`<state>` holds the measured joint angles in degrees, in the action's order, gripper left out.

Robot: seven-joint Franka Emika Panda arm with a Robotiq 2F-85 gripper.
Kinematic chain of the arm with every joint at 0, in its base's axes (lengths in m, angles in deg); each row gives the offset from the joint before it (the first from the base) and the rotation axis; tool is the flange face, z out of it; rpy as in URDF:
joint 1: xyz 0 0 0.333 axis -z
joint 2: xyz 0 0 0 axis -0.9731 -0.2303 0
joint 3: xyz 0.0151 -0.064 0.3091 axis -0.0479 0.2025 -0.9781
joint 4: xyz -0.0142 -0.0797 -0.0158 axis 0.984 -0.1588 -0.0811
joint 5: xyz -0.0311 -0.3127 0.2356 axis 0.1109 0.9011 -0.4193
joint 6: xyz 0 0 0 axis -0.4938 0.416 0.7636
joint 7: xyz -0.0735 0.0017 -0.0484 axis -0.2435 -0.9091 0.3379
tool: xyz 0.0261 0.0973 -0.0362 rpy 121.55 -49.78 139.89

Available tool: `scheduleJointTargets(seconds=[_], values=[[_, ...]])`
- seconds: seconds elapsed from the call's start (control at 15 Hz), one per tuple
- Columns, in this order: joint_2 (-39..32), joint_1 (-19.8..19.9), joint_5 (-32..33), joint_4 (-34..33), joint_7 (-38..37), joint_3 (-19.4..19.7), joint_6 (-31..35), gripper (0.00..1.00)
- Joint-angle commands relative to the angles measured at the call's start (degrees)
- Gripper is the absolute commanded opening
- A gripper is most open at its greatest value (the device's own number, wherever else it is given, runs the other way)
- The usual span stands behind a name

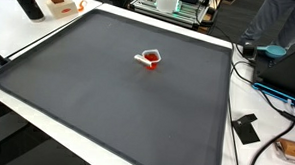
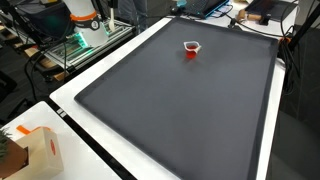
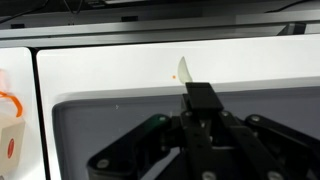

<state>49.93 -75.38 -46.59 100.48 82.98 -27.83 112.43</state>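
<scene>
I am hovering my claw [image 3: 200, 95] over the near edge of the dark grey mat [image 3: 100, 115], and in the wrist view my two fingertips are pressing together into one black block with something thin between them. The mat is lying on a white table [image 3: 110, 70], whose bare border is showing beyond my fingertips. A small pale sliver [image 3: 183, 70] is sticking out just past them, and I cannot tell what it is. The thing sitting nearest to me is a white carton with orange print [image 3: 10, 130], which is standing off the mat at the edge of the wrist view. In both exterior views it is showing at a corner of the table [image 1: 61, 4] [image 2: 40, 150]. A small red and white cup [image 1: 149, 60] is resting alone on the mat, well apart from the carton and from me, and it is also showing in an exterior view [image 2: 191, 47] toward the far end of the mat
</scene>
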Motion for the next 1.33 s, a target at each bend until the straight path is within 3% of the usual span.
scheduleJointTargets(seconds=[0.0, 0.27, 0.53, 0.93, 1.27], values=[[-0.47, -1.69, -1.11, -0.66, 2.27, 1.45, 2.53, 0.03], [-1.02, -3.95, -4.43, -2.16, 6.56, 3.07, 9.93, 0.03], [-3.33, -7.46, -11.74, -4.32, 12.29, 5.32, 17.74, 0.03], [-13.80, -12.87, -22.61, -9.40, 22.69, 8.05, 28.42, 0.03], [-24.20, -16.41, -35.71, -14.59, 38.71, 12.26, 34.13, 0.03]])
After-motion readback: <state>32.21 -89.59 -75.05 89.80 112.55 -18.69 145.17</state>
